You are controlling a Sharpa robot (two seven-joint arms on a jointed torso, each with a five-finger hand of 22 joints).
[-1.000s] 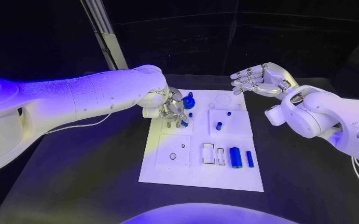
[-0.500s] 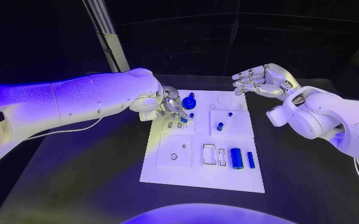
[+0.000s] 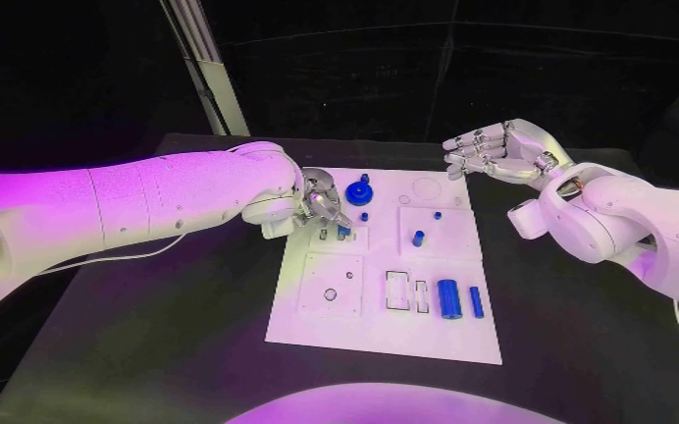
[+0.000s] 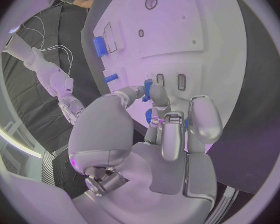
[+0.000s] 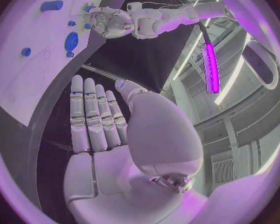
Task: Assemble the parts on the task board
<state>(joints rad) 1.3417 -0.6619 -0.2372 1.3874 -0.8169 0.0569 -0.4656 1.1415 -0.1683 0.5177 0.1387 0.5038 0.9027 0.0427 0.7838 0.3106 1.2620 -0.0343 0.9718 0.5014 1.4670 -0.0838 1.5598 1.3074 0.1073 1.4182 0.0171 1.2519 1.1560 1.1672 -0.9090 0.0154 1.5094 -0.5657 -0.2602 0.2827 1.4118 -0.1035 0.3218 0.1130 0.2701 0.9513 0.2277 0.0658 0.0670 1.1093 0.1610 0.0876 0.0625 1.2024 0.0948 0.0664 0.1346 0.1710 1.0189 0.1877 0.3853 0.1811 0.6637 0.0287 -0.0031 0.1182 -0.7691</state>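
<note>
Board: we see the white board (image 3: 385, 277) in the middle of the table (image 3: 170, 345), with blue parts spread over it.
Left hand: our left hand (image 3: 319, 203) is low over the board's 11 o'clock corner, fingers curled round a small blue part (image 4: 147, 89); it appears pinched at the fingertips beside two small slots (image 4: 170, 80), though we cannot tell how firm the pinch is.
Right hand: our right hand (image 3: 496, 154) hovers off the board toward 1 o'clock, fingers straight and side by side, holding nothing.
Other parts: a round blue knob (image 3: 358, 191) stands at 12 o'clock; a small peg (image 3: 418, 238) stands right of centre; a fat cylinder (image 3: 448, 298) and a thin bar (image 3: 476, 301) lie near 4 o'clock.
Handling: we judge the parts to be light, stiff and smooth, so likely to slip or twist in a fingertip pinch.
Where to hold: we would take the held part by its sides near its upper end, leaving the lower end free to enter a slot.
</note>
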